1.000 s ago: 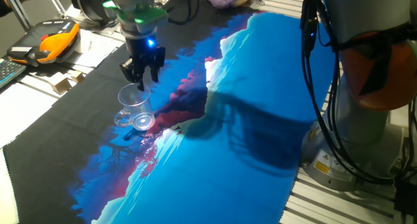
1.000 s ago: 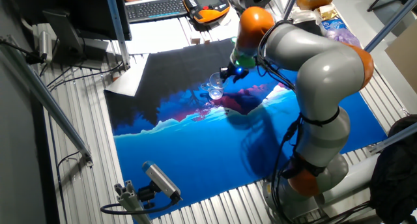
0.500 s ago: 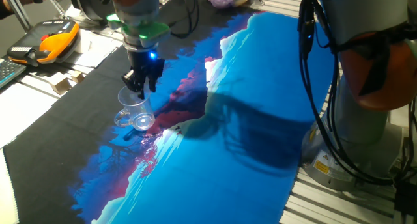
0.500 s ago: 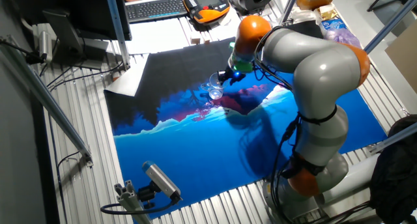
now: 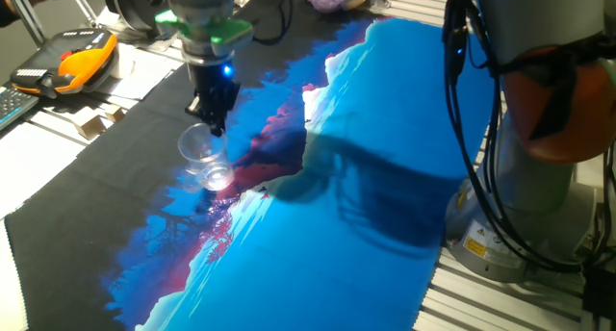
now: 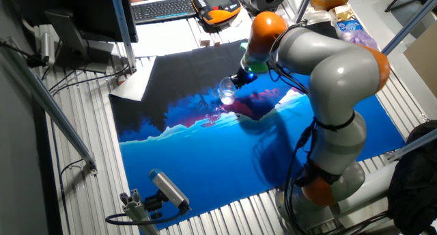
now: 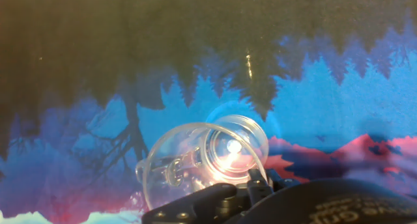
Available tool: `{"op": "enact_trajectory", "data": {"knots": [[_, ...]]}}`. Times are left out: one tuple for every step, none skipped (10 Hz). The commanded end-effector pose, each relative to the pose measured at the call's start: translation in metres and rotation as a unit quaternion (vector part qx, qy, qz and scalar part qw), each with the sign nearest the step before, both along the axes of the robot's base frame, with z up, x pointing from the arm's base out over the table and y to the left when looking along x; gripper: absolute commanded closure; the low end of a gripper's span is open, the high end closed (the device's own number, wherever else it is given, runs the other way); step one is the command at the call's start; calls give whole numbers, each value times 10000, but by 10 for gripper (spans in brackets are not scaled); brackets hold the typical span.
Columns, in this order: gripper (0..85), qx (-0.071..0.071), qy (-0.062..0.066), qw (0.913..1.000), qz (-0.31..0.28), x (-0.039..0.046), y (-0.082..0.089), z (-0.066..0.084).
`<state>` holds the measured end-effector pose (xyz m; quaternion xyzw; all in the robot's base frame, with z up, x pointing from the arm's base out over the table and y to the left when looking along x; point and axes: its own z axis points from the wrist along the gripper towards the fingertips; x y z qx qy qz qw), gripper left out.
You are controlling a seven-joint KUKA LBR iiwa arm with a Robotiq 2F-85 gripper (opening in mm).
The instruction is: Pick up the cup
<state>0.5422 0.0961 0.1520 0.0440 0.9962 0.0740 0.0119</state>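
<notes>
The cup [image 5: 205, 160] is clear glass with a round rim and thick base. It rests tilted on the black and blue printed cloth [image 5: 385, 129]. My gripper [image 5: 214, 119] is directly above it, with the jaws closed on the rim's far side. In the other fixed view the cup [image 6: 226, 93] sits just left of the gripper [image 6: 239, 79]. In the hand view the cup [image 7: 202, 157] fills the lower middle, its mouth turned toward the camera and its looped handle at the lower left. The dark fingers [image 7: 255, 185] pinch its rim from below.
An orange teach pendant [image 5: 82, 62] and small cardboard pieces [image 5: 96, 119] lie at the left beyond the cloth. A keyboard [image 6: 164, 7] is at the back. The arm's base [image 5: 539, 177] and cables stand at the right. A camera on a stand [image 6: 167, 187] is at the near edge.
The fingers were open above the cup and have closed on its rim. The cup has tipped on the cloth.
</notes>
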Motion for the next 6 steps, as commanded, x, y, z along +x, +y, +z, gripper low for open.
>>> {"op": "enact_trajectory", "data": {"knots": [[850, -45, 26, 10000, 16, -17, 9, 40], [850, -92, 77, 9999, 39, -27, 24, 89], [850, -68, 103, 9999, 19, -34, 23, 164], [850, -7, 170, 9998, 38, -41, -6, 285], [850, 31, 253, 9997, 59, -42, -37, 416], [850, 47, 335, 9994, 80, -40, -76, 563]]}}
